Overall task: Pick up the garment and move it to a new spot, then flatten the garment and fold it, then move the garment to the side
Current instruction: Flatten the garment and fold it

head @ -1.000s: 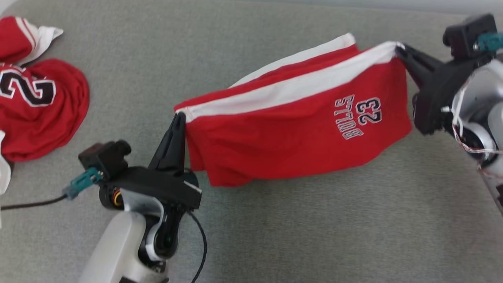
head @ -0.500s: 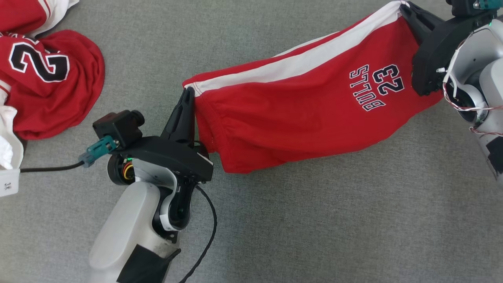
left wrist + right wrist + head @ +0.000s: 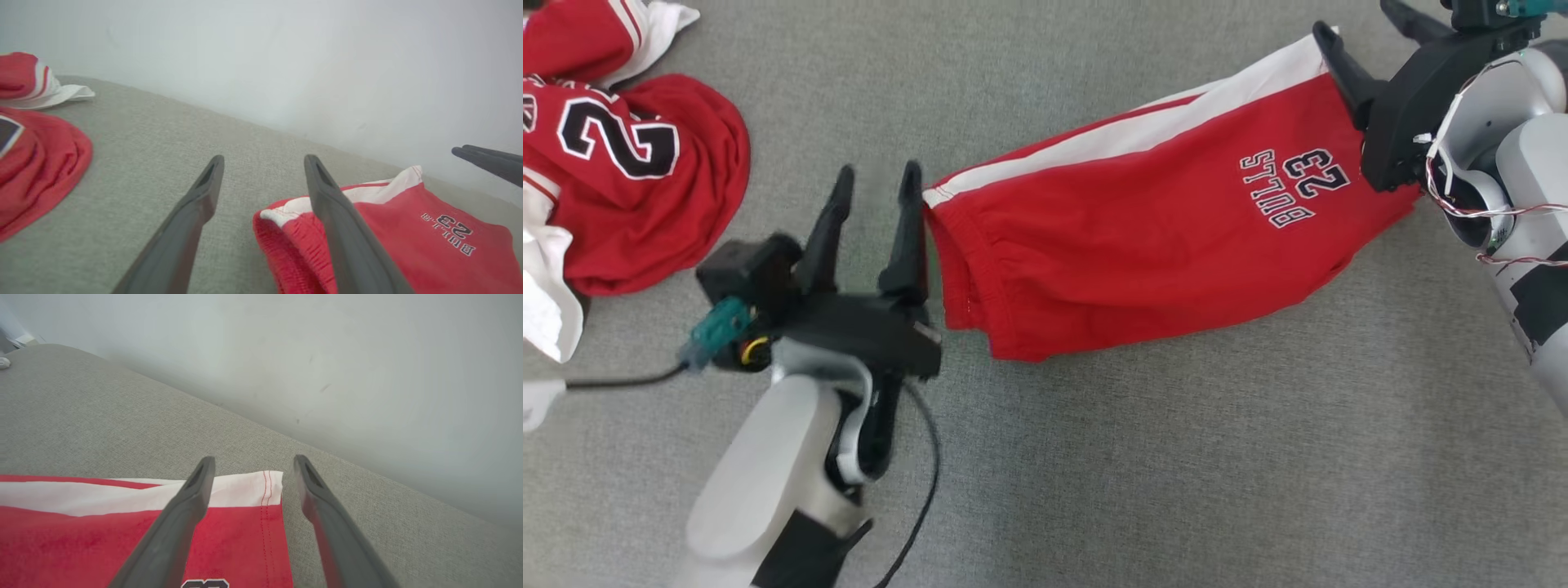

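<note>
At the ends of the red shorts (image 3: pixel 1143 220), left gripper (image 3: pixel 878 170) and right gripper (image 3: pixel 1354 18) fingers stand wide, empty.

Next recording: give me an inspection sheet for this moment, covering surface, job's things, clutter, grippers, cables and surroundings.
Surface: grey fabric surface, flat and woven.
Job's things: red shorts with a white side stripe and a "BULLS 23" print, lying stretched out between the two grippers.
Clutter: red jersey bunched at the far left, with white cloth beside it.
Grippers: left gripper open, one finger at the waistband end. Right gripper open over the hem corner. Neither holds the shorts.
Cables: black cable looping by the left forearm; thin wires on the right wrist.
Surroundings: pale wall behind the surface.
</note>
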You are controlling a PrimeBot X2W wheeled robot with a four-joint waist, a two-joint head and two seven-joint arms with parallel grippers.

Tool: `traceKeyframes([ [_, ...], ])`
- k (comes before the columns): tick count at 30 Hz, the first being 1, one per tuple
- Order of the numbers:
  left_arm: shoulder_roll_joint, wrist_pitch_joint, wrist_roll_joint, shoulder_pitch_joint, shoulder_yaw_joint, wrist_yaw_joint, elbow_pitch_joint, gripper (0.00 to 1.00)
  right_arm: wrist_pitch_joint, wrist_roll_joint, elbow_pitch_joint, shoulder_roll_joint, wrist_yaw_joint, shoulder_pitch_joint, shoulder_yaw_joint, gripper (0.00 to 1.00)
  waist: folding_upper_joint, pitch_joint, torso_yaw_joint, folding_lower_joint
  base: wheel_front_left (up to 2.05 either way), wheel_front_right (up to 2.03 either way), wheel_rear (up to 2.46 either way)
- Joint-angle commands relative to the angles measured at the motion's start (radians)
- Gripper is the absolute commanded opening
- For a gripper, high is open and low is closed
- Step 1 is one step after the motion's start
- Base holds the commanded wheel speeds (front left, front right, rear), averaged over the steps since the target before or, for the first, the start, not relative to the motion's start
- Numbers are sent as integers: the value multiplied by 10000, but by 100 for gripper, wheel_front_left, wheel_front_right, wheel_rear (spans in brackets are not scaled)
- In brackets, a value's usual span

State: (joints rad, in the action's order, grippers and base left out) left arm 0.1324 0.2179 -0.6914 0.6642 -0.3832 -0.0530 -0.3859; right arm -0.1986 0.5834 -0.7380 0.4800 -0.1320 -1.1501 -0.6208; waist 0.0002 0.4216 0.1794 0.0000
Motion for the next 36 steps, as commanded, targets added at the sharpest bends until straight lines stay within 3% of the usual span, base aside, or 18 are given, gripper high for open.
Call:
traceKeyframes([
  [1, 209, 162, 355, -273, -77, -33, 85, 100, -247, 237, -45, -8, 20, -32, -80, 100, -2, -218, -95, 0, 0, 0, 0],
  [10, 1695, 454, 2187, -2093, -532, -283, 1412, 100, -2717, 1153, -816, 92, 20, 357, 371, 100, -2, -941, -332, 0, 0, 0, 0],
  [17, 2360, -154, 1917, -3707, -420, -725, 2553, 100, -3789, 845, -1301, -110, 21, 469, 961, 100, -2, -1001, -196, 0, 0, 0, 0],
  [25, 2487, -608, 1594, -4835, -204, -1366, 4092, 100, -4228, -33, -1948, -344, 21, 546, 1791, 100, -2, -553, 384, 0, 0, 0, 0],
  [36, 2362, -673, 1484, -4710, -431, -1251, 4359, 100, -4264, -1306, -2781, -1085, 16, 702, 2505, 100, -2, -124, 657, 0, 0, 0, 0],
])
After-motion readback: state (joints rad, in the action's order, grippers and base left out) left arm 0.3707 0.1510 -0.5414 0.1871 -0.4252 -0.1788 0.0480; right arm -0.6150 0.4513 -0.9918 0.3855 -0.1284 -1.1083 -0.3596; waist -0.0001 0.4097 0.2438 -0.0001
